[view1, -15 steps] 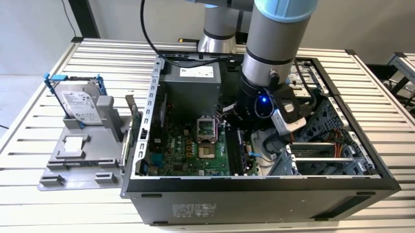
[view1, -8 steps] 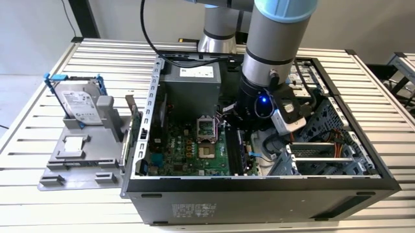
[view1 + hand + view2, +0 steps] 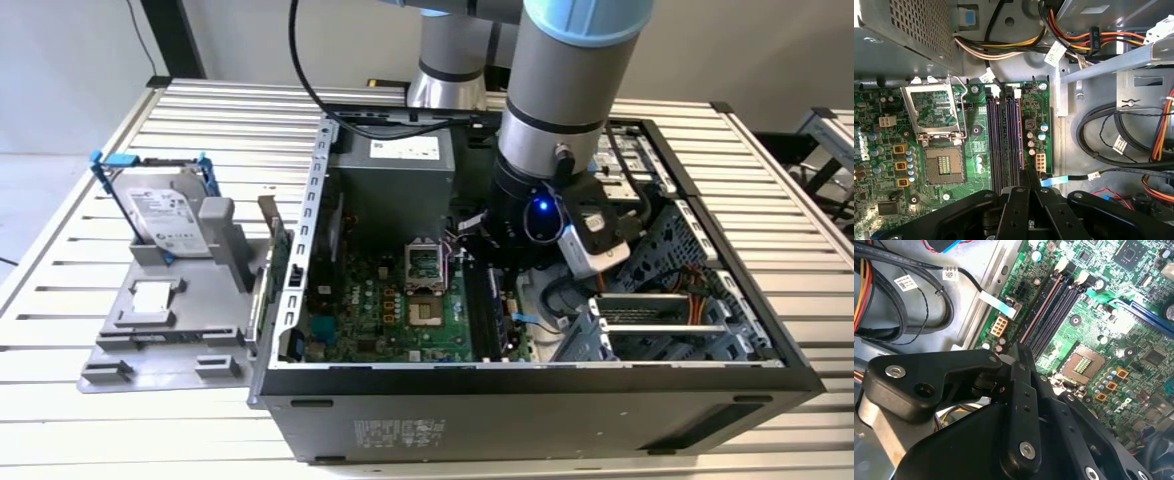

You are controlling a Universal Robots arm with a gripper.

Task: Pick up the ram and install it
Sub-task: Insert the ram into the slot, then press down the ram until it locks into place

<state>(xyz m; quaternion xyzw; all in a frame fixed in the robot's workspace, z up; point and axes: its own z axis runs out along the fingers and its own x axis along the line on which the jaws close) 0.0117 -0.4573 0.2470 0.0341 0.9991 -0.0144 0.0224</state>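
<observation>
I am holding the tool (image 3: 1029, 177) pinched narrow on the ram (image 3: 1030, 181) by its upper edge above the memory slots (image 3: 1004, 140); thin, stiff, light, fragile

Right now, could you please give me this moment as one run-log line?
arm: inside computer case | gripper: over motherboard, at end of memory slots | hard drive: outside case, on grey stand

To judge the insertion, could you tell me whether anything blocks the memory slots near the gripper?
Nothing visible does: the ram stands in one of the memory slots just beyond the gripper; the pale blue tab sits beside them.
</observation>
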